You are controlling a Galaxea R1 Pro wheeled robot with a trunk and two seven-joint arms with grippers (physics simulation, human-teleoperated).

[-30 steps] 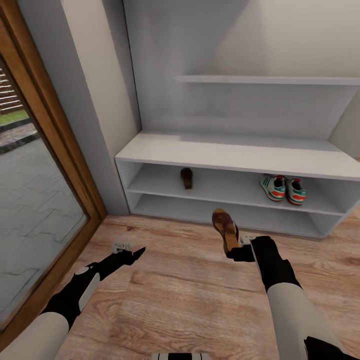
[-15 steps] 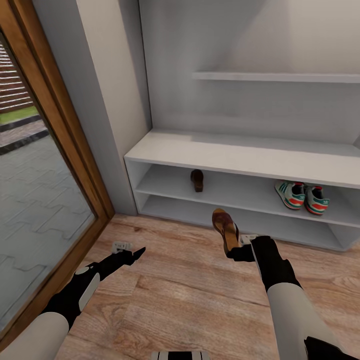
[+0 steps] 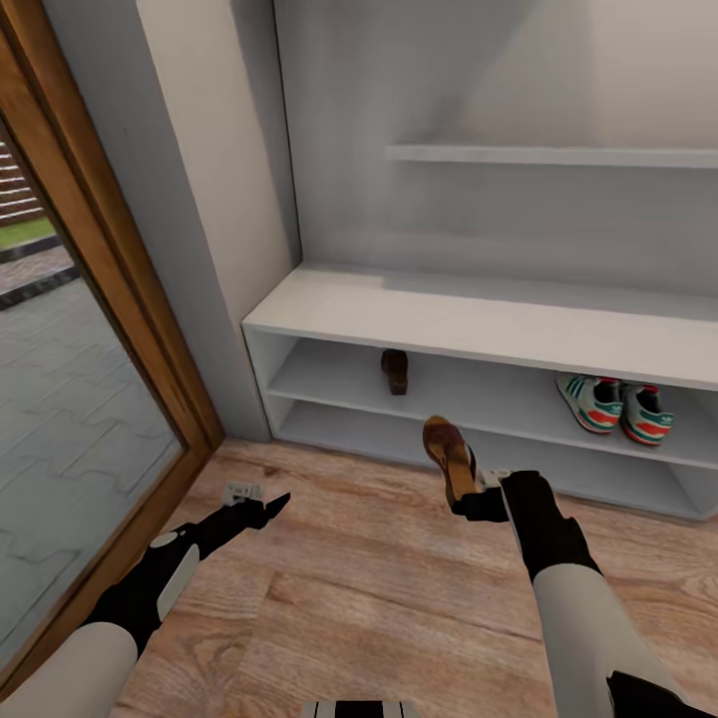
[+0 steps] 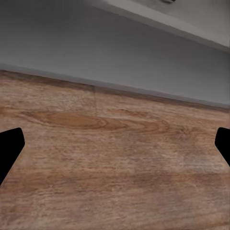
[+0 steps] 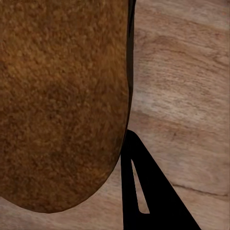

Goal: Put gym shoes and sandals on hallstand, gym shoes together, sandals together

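Fingers (image 5: 143,191) of the right gripper (image 3: 469,499) are clamping a brown tan-footbed sandal (image 3: 448,456), toe jutting beyond them; left fingers (image 4: 10,148) are spread, empty.

Grey wall (image 3: 399,90) w/ shelf (image 3: 558,156); wood-framed glass door (image 3: 90,329) left.

Shoe rack (image 3: 479,334) stands against the far wall. On its upper shelf: one sandal (image 3: 395,370) at left, two gym shoes (image 3: 616,405) side by side at right. A second sandal (image 3: 449,458) is held above the floor (image 3: 359,588), near the rack.
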